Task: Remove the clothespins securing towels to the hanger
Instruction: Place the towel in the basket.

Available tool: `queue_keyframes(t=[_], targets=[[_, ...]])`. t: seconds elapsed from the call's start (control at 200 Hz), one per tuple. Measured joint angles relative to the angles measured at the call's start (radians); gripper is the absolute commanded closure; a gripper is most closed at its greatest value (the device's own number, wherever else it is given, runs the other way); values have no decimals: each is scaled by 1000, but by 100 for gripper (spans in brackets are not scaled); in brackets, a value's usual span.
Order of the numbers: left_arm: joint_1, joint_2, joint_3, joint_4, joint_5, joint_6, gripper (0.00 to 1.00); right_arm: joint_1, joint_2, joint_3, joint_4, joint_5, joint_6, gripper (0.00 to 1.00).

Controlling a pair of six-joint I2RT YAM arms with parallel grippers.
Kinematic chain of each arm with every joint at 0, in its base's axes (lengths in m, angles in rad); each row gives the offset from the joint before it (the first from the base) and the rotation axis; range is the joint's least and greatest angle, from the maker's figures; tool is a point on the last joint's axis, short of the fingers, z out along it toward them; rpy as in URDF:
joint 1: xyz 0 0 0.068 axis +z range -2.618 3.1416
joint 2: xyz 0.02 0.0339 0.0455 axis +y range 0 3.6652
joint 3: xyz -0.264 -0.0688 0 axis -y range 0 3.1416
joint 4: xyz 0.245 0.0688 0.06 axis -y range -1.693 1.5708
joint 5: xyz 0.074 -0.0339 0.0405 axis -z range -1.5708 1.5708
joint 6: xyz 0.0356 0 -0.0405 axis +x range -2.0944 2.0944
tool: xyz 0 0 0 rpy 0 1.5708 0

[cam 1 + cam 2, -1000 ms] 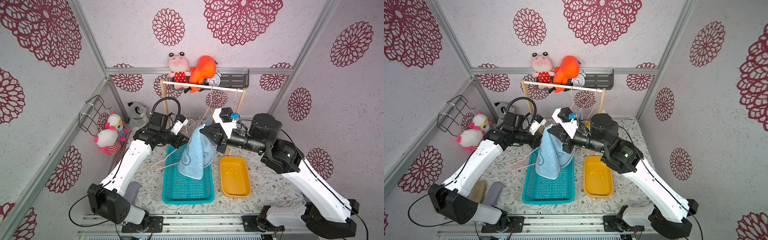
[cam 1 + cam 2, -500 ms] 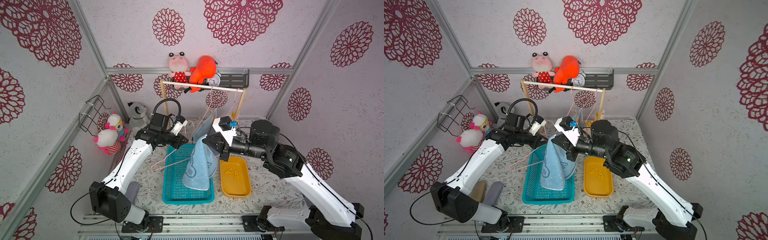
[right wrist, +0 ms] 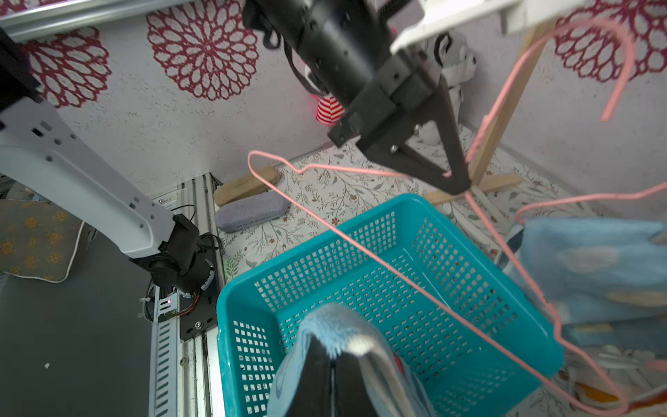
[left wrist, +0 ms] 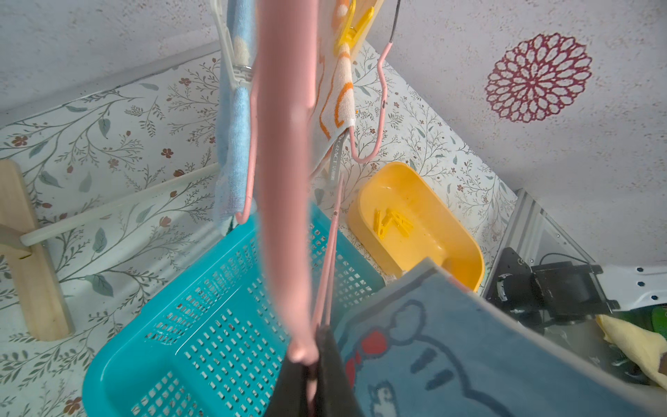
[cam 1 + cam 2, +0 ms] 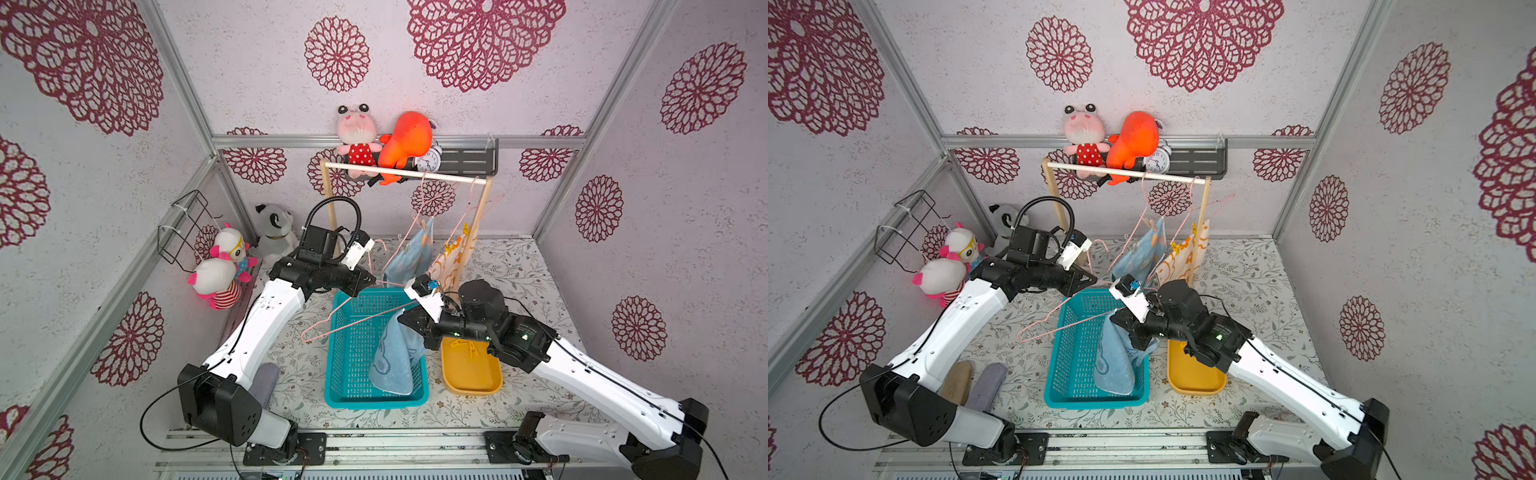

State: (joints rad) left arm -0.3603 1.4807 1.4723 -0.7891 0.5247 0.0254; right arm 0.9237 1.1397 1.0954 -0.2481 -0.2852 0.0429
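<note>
In both top views your left gripper [image 5: 370, 282] [image 5: 1091, 282] is clamped on the wire of a pink hanger [image 5: 357, 321], which it holds tilted above the teal basket [image 5: 365, 402]. Your right gripper [image 5: 402, 321] is closed on a light blue towel [image 5: 392, 361] that droops into the basket. You can't tell there whether the cloth touches the hanger. Behind them, a second blue towel [image 5: 409, 259] and a white-and-orange towel [image 5: 455, 253] hang from the wooden rail [image 5: 453, 178]. A beige clothespin [image 5: 1157, 224] sits on the blue one and a yellow clothespin [image 5: 1177, 248] on the white one.

In the left wrist view the jaws meet tight on the hanger wire. Two loose yellow pins [image 4: 391, 224] lie in the yellow tray [image 4: 433, 249], just beside the basket.

In the right wrist view your dark fingers [image 3: 314, 382] press together with the towel's folded edge pinched between them, over the basket. Across from them, the left gripper's tips nip the pink wire.
</note>
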Motion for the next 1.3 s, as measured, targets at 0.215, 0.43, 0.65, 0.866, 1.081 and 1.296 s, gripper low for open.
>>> queue_keyframes(t=[0.215, 0.43, 0.65, 0.866, 1.081, 1.296], targets=[[0, -22, -14, 10, -6, 0, 100, 0, 67, -141, 123, 22, 68, 100], [0, -22, -14, 14, -11, 0, 100, 0, 157, -206, 189, 46, 100, 100], [0, -23, -14, 14, -15, 0, 100, 0, 277, -208, 237, 77, 101, 100], [0, -29, -14, 14, -14, 0, 100, 0, 395, -215, 252, 124, 100, 100], [0, -35, -14, 14, -10, 0, 100, 2, 479, -188, 256, 171, 99, 100], [0, -35, -14, 26, -16, 1, 100, 4, 539, -136, 269, 227, 97, 100]])
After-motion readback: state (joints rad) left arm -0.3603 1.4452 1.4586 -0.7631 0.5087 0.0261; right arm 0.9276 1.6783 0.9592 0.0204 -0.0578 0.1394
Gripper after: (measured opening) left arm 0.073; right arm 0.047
